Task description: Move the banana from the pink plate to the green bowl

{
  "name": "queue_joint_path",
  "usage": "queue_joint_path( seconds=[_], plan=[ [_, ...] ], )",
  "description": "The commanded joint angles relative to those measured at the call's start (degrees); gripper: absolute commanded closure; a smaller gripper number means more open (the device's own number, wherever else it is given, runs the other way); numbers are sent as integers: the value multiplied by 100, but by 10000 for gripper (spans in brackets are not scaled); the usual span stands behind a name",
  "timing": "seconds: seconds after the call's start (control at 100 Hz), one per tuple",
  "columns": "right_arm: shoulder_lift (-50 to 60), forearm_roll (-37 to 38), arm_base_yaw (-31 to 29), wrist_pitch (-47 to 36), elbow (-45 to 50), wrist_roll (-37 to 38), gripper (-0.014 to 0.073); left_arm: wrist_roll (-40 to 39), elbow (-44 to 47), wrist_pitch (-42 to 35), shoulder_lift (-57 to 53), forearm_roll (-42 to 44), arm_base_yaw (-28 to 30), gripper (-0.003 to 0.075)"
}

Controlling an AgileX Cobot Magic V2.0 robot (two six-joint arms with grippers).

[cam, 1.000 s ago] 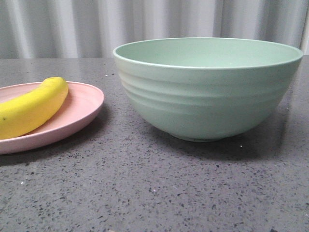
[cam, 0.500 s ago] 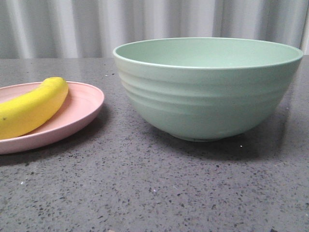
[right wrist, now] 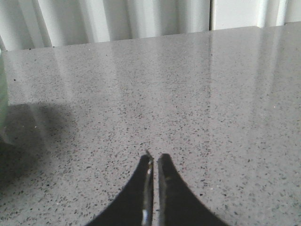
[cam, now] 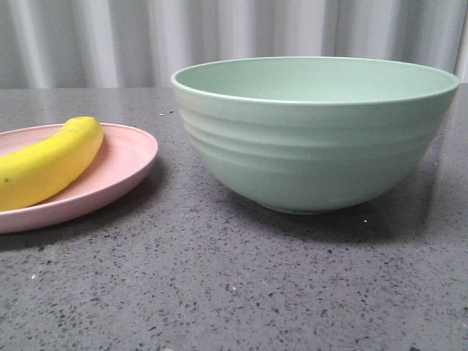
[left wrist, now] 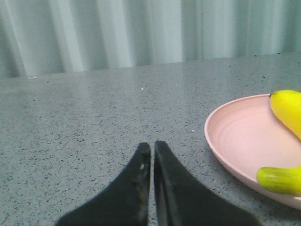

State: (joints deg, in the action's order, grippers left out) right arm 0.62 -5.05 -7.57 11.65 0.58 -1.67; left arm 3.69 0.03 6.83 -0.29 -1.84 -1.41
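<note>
The yellow banana [cam: 50,161] lies on the pink plate [cam: 128,164] at the left of the front view. The green bowl [cam: 314,135] stands to its right, empty as far as I see. No gripper shows in the front view. In the left wrist view my left gripper [left wrist: 152,145] is shut and empty above the grey table, with the pink plate [left wrist: 235,141] and the banana [left wrist: 288,106] off to one side. In the right wrist view my right gripper [right wrist: 154,157] is shut and empty over the table; a sliver of the bowl [right wrist: 3,103] shows at the frame's edge.
The grey speckled table [cam: 241,285] spreads under everything. A pale pleated curtain [cam: 219,36] hangs behind its far edge.
</note>
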Motion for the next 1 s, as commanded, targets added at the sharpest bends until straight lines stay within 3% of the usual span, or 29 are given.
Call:
queue_joint_path(
  seconds=[0.0,0.53,0.75,0.99],
  plan=[
    [126,78,-19,-399,121,-20,658,-5,59,-498,-161,-57,-2,741],
    [126,78,-19,-298,-147,-20,658,-5,-223,-605,21,-427,-2,741],
    [-148,78,-19,85,-674,-20,657,-5,-1009,-538,889,-415,-2,741],
    [-1337,78,-19,291,-1707,-20,657,-5,-1683,-835,1978,-415,-2,741]
  ],
)
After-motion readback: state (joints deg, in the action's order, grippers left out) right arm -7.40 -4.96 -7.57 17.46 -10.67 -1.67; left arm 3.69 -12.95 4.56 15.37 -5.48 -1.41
